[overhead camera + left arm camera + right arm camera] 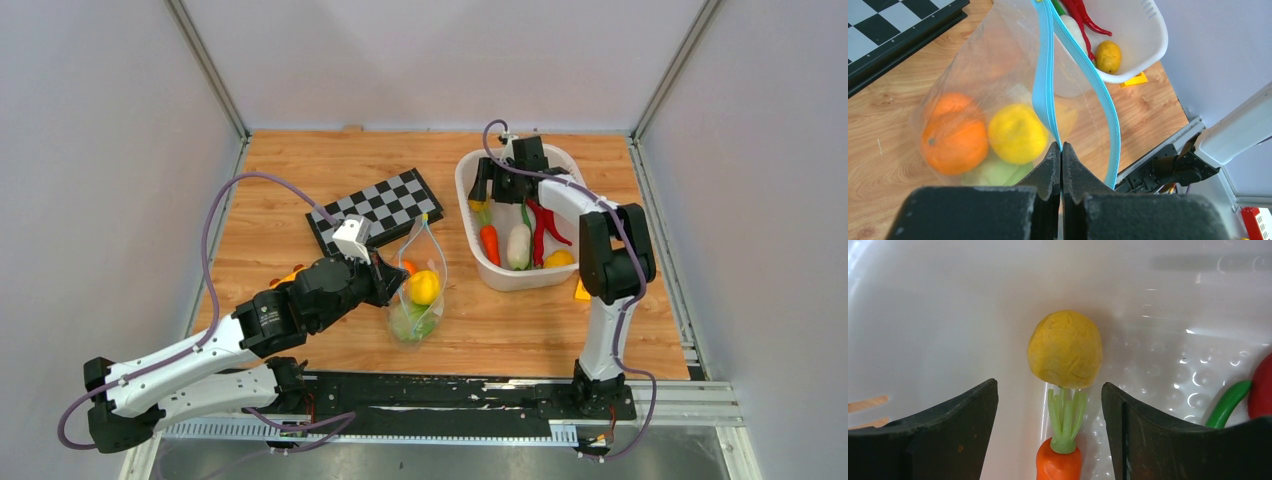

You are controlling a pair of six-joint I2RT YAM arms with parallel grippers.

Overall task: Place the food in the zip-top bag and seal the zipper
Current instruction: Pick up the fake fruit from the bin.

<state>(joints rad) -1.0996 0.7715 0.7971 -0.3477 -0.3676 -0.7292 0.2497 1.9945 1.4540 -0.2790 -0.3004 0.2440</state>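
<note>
Left gripper (1061, 148) pinched tight on the zipper (1044, 95), lifting one lip so the zip-top bag (417, 295) on the table gapes (orange (954, 140) and lemon (1017, 133) inside). Right gripper (1049, 390) is wide open and empty above the yellow food (1065, 349) in the white basket (467, 195), likely the next pick.

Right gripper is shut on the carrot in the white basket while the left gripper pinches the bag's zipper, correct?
Not quite: the right gripper is open, not shut, set above the yellow food in the white basket, as the right wrist view shows. The left gripper does pinch the zipper of the bag.
</note>
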